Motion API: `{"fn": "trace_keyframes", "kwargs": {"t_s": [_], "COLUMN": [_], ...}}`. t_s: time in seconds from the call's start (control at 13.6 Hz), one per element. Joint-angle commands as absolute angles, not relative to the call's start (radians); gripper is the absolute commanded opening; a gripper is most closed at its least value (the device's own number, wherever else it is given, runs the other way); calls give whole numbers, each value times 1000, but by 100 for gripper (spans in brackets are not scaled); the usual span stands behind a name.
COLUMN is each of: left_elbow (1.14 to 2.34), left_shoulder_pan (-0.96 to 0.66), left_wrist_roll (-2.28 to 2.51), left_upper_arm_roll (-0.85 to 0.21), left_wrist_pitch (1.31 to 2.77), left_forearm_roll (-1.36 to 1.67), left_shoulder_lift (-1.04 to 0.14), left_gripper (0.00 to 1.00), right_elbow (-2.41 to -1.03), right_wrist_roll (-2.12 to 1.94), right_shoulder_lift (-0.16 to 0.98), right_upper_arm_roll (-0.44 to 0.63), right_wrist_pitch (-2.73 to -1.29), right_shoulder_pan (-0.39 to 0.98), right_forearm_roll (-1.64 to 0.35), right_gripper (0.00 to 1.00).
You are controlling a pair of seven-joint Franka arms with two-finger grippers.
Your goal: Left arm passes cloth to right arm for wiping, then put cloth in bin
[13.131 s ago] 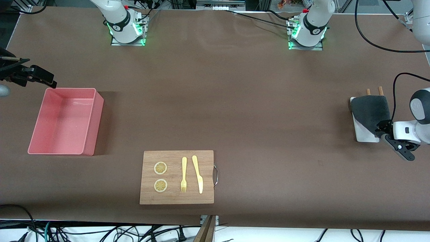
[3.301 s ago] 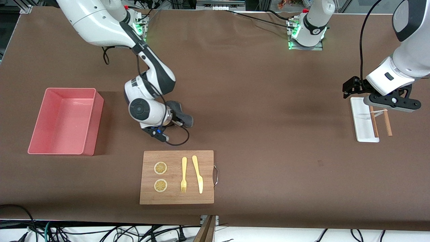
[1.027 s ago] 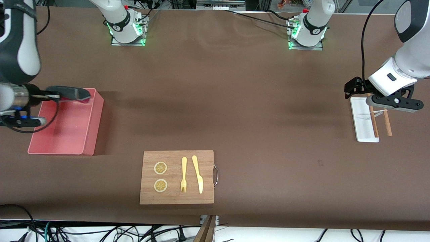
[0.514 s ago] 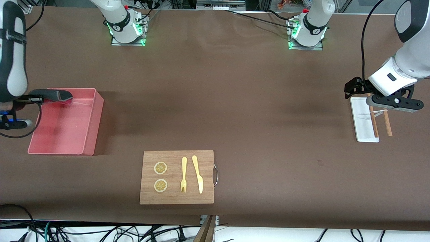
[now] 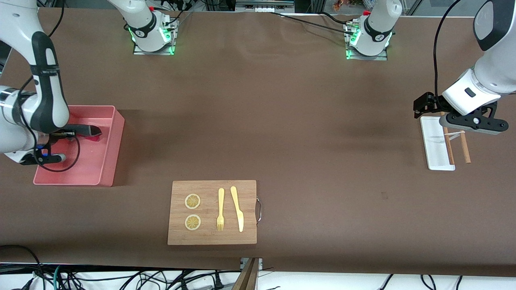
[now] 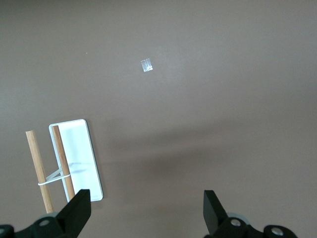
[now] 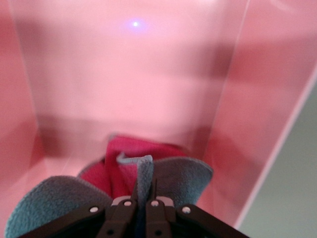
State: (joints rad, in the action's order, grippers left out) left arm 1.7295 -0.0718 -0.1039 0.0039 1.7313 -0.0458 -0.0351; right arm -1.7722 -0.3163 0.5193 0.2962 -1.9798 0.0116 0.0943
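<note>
- The left tool (image 6: 143, 213) hangs over the brown table (image 6: 208, 74), its two black fingers (image 6: 77, 210) spread wide apart with only bare surface showing between them.
- A narrow white tray (image 6: 79, 158) lies flat on the table, under and just beside one finger.
- Two thin wooden sticks (image 6: 39, 171) run roughly side by side above the tray, both held up as bars of a rack.
- A pale band (image 6: 54, 176) crosses between the two sticks, joining them.
- A small shiny scrap (image 6: 146, 65) sits alone on the table, well apart from the tray.
- A soft, dim shadow stretches across the table near the tray.
</note>
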Motion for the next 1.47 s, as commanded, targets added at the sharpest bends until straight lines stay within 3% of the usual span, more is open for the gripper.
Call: {"fn": "trace_keyframes", "kwargs": {"t_s": [0.0, 0.07, 0.15, 0.51, 0.88, 1.39], "left_elbow": [1743, 1741, 1741, 1741, 1741, 1741], "left_shoulder_pan": [-72, -72, -72, -72, -74, -57], "left_wrist_roll": [-129, -129, -129, -129, -129, -202], "left_upper_arm_roll": [11, 11, 11, 11, 11, 17], "left_wrist_pitch": [1729, 1729, 1729, 1729, 1729, 1729], "left_forearm_roll": [-29, -31, -31, -29, -31, -32], "left_shoulder_lift": [-17, -17, -17, -17, -17, -17], "left_gripper": [100, 100, 100, 100, 100, 100], "right_elbow": [-1795, -1792, -1784, -1747, -1704, -1631], "right_wrist_roll": [-319, -316, -316, -321, -318, -327], "right_shoulder_lift": [538, 538, 534, 385, 194, 58], "right_upper_arm_roll": [293, 293, 293, 284, 177, 109], "right_wrist_pitch": [-2080, -2100, -2102, -1962, -1754, -1698], "right_shoulder_pan": [11, 11, 11, 11, 11, 12], "right_forearm_roll": [71, 69, 60, 45, 49, 52], "right_gripper": [26, 60, 100, 100, 100, 100]}}
